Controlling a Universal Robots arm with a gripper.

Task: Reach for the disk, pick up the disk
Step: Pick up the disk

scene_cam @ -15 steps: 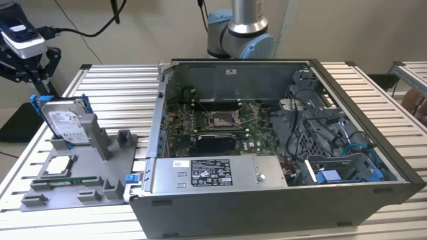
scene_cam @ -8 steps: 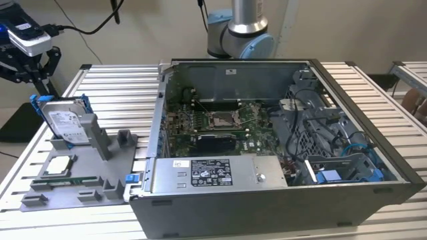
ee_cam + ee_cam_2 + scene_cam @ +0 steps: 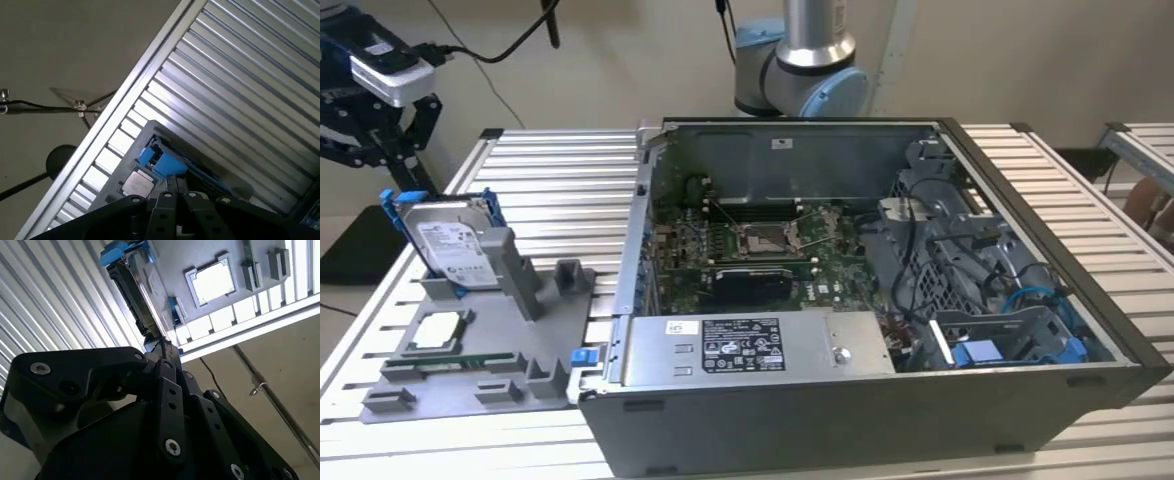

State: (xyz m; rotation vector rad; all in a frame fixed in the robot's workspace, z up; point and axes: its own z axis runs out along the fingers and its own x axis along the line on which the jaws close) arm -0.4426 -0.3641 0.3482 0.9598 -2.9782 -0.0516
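While the black robot gripper [image 3: 380, 150] hangs near a corner of the slatted aluminium table [image 3: 560, 170] at the exterior view's left, the reach is judged only partly made. The flat silver-grey disk with white label and blue side rails [image 3: 450, 240] is seen standing on edge in the grey plastic holder [image 3: 480, 385], beside the open grey computer case [image 3: 854, 420], with the small square silver chip [image 3: 438, 328] lying flat in front of it. Gripper and disk are seen apart, with no contact shown, and the disk is not held. The jaws are seen closed. In both wrist views the disk is found ahead of the gripper's tip. Closing in, gripping and lifting are all left to be done.
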